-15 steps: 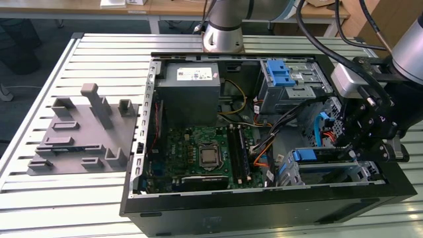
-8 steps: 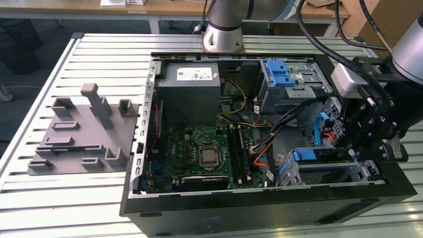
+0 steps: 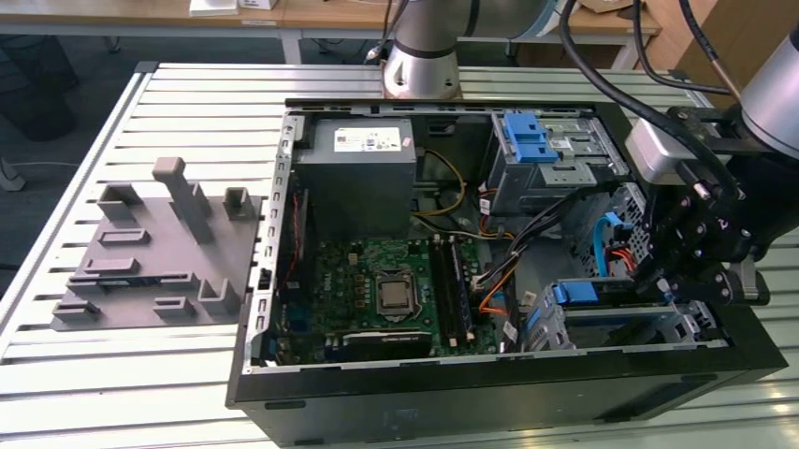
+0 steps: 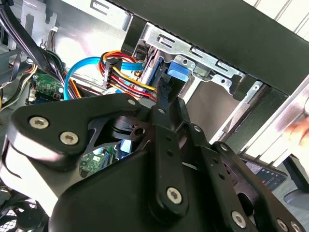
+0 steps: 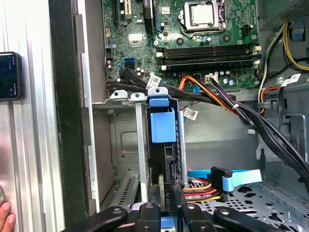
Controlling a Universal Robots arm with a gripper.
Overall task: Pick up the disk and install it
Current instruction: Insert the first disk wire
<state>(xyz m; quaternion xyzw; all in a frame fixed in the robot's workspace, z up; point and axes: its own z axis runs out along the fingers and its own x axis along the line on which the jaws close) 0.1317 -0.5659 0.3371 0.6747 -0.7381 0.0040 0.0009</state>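
The disk [image 5: 163, 126] stands on edge in the lower drive cage [image 5: 126, 145] of the open computer case, its blue carrier tab uppermost and its dark edge running down toward my fingers. My gripper [image 5: 166, 195] is shut on the disk's near end, one finger on each face. In the exterior view the disk [image 3: 597, 292] shows as a blue-edged slab in the cage at the case's front right corner, with my gripper [image 3: 668, 281] right beside it. In the second wrist view my gripper [image 4: 161, 99] tapers to just below the blue tab [image 4: 177, 72].
Orange, red and blue cables [image 5: 217, 181] run close beside the cage. The motherboard [image 3: 387, 290], a grey power supply box [image 3: 362, 178] and an upper cage with a blue latch [image 3: 530, 140] fill the case. A grey fixture [image 3: 156, 253] lies at the exterior view's left. A hand [image 5: 5, 215] rests outside the case wall.
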